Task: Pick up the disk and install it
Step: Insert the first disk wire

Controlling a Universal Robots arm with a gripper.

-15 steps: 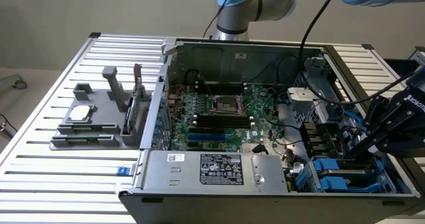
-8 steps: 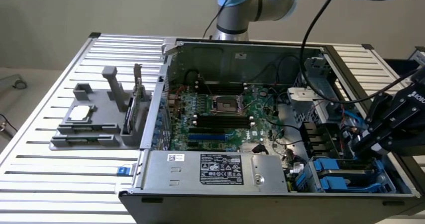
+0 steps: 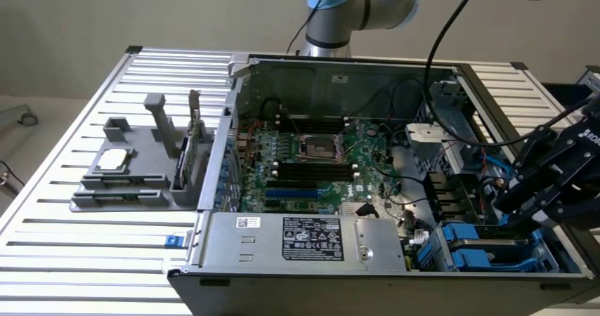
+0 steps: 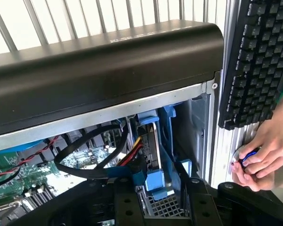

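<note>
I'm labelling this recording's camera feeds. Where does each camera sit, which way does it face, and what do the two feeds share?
Exterior view: raised, off the arm, looking down on the open grey metal computer case lying on the slatted metal table; the robot's blue-and-grey arm and black gripper show.
Wrist view: on the wrist, facing the case's drive bay; gripper parts show, with a person's hand and a black keyboard.
Shared: the blue plastic drive carriers, the case and the green motherboard.

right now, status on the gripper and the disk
Gripper over drive bay at case's corner. Disk in blue carrier, seated among cables. Person's hand close by the keyboard.
</note>
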